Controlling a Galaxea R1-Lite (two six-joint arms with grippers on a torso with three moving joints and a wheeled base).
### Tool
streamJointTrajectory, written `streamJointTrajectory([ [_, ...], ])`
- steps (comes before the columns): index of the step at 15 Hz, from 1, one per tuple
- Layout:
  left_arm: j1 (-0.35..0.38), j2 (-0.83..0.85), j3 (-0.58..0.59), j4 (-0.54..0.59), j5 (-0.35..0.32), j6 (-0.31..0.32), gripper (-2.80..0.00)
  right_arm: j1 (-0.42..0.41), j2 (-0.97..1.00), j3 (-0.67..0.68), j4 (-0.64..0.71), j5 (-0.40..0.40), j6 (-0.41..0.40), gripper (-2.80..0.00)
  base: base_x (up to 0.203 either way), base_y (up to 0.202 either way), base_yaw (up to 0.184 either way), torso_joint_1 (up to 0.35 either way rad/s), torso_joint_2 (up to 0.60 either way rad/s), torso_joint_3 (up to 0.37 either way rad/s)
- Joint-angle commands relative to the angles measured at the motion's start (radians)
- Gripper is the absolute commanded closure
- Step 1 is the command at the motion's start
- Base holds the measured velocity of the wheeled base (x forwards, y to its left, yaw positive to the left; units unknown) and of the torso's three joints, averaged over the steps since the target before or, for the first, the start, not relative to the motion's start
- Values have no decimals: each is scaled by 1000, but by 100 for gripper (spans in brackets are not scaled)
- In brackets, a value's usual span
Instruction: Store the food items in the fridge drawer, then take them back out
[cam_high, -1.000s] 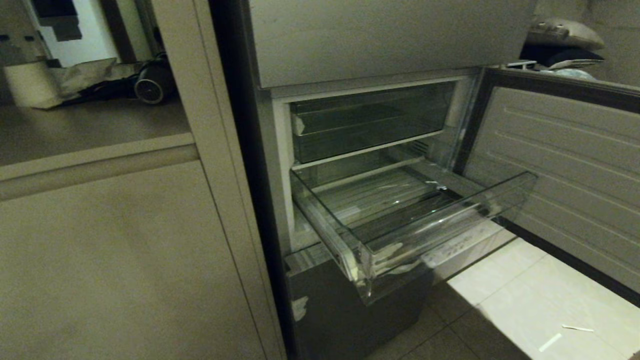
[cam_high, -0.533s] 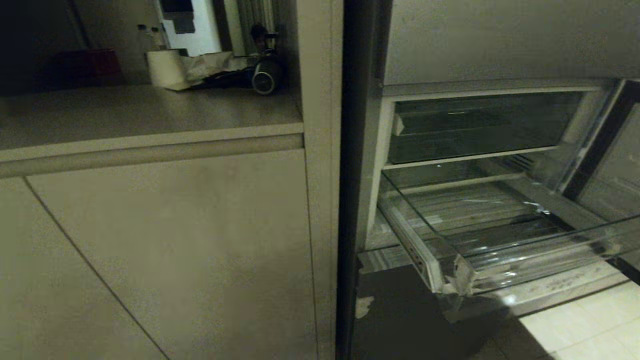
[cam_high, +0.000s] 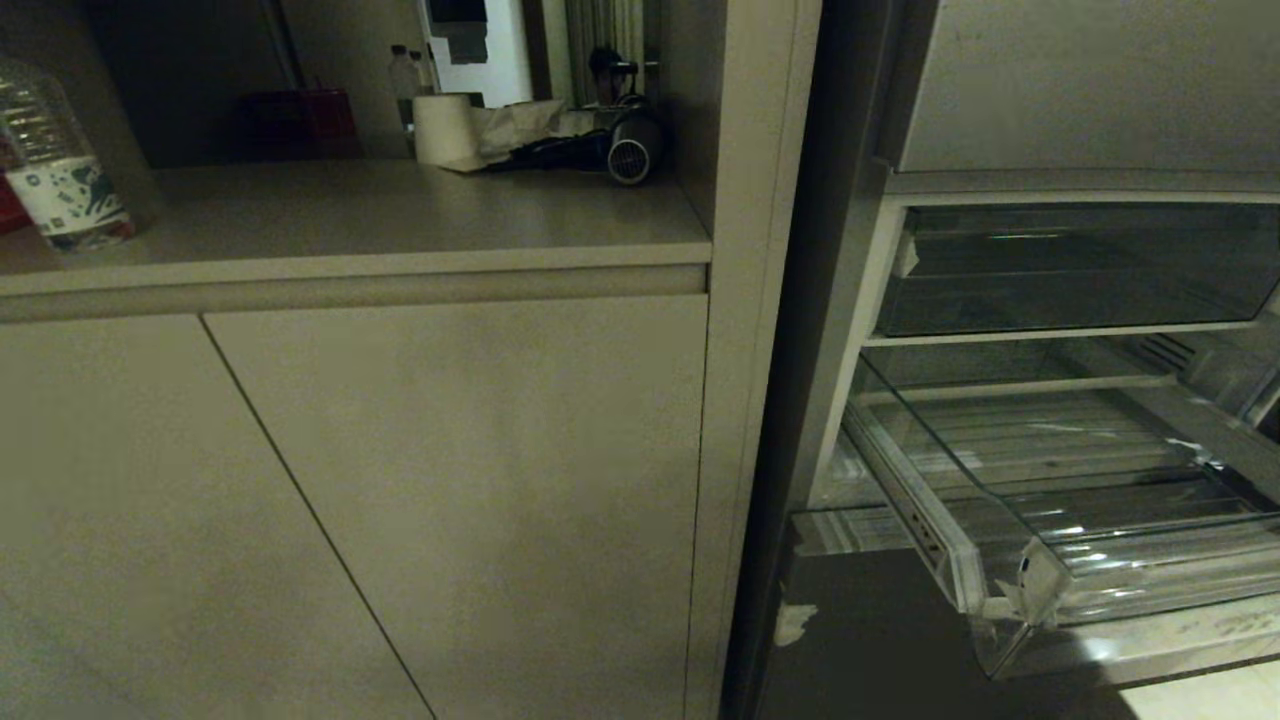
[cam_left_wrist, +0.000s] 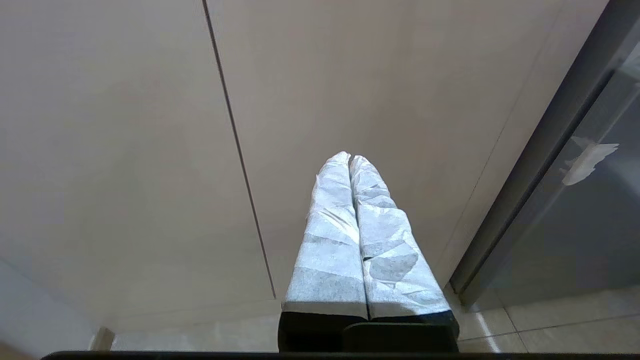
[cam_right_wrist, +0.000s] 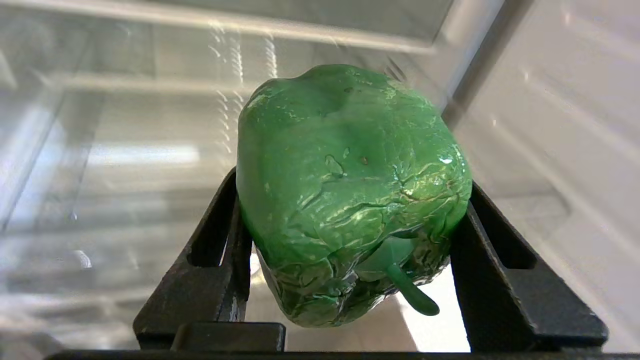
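Home kitchen, open fridge (cam_high: 860, 330) with clear fridge drawer (cam_high: 1010, 560) pulled out, beige cabinet (cam_high: 420, 480) left of it, water bottle (cam_high: 55, 165), paper roll (cam_high: 443, 128), hair dryer (cam_high: 625, 155) on its counter

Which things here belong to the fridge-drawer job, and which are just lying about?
Job:
- green pepper, held in the right tool
- fridge drawer, pulled out

Lying about:
- water bottle
- paper roll
- hair dryer
- upper drawer
- left tool, shut by the cabinet door
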Motion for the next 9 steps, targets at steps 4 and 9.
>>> streamJointTrajectory([
  [4, 0, 1, 0, 0, 0, 0, 0, 154, 252, -174, -5, -31, 51, 0, 0, 0, 0, 0, 0, 0],
  [9, 0, 1, 0, 0, 0, 0, 0, 228, 509, -329, -3, -37, 100, 0, 0, 0, 0, 0, 0, 0],
])
